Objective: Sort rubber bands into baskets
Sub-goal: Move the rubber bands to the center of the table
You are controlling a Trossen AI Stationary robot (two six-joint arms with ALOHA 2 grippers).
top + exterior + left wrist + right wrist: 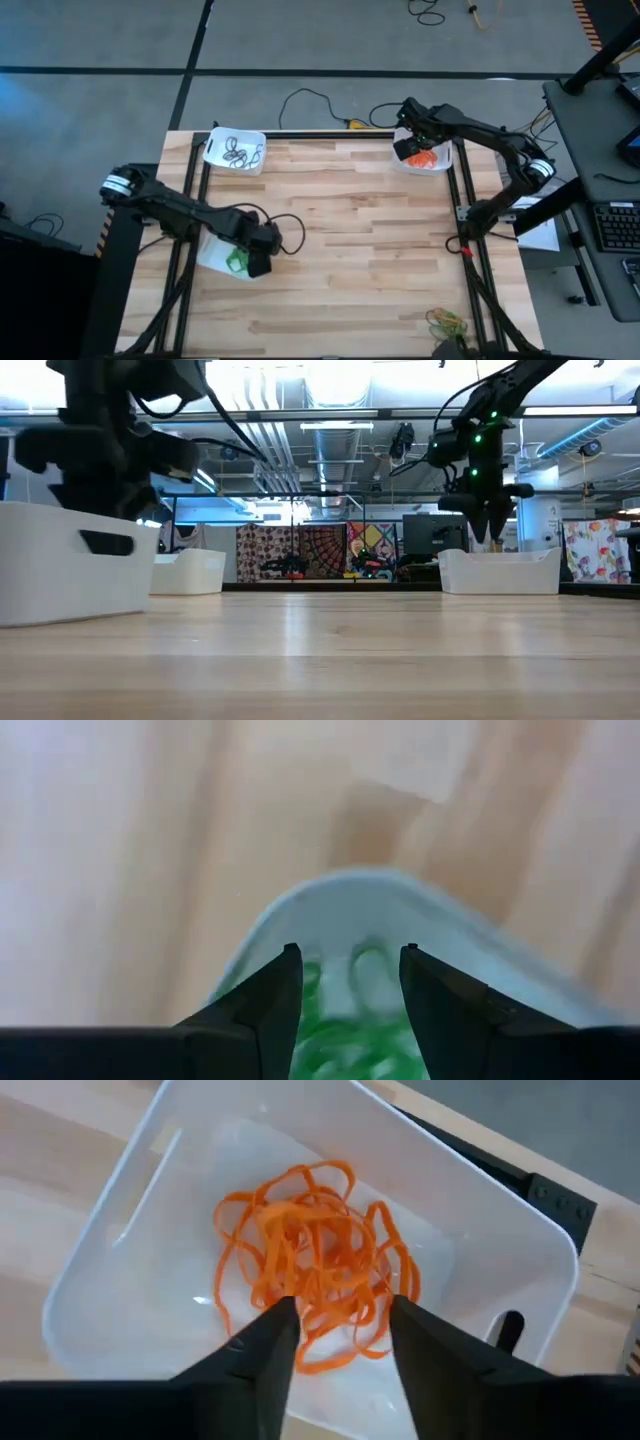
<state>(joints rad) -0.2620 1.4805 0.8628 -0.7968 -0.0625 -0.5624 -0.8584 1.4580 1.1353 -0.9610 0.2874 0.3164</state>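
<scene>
Three white baskets stand on the wooden table. The far-left basket [236, 150] holds dark rubber bands, the far-right basket [425, 158] orange rubber bands [315, 1260], and the near-left basket [222, 258] green rubber bands [350, 1040]. My left gripper [350, 952] hangs open over the near-left basket, pointing down, with the green bands lying below its fingers. My right gripper [340, 1302] is open just above the orange pile. In the low view its fingers [490, 530] end above the far-right basket's rim [500, 555].
A small tangle of loose rubber bands [447, 322] lies at the table's near edge, right of centre. A black cable [290, 235] loops beside my left gripper. Black frame rails run along the table's left and right sides. Bare wood [360, 250] spans the middle.
</scene>
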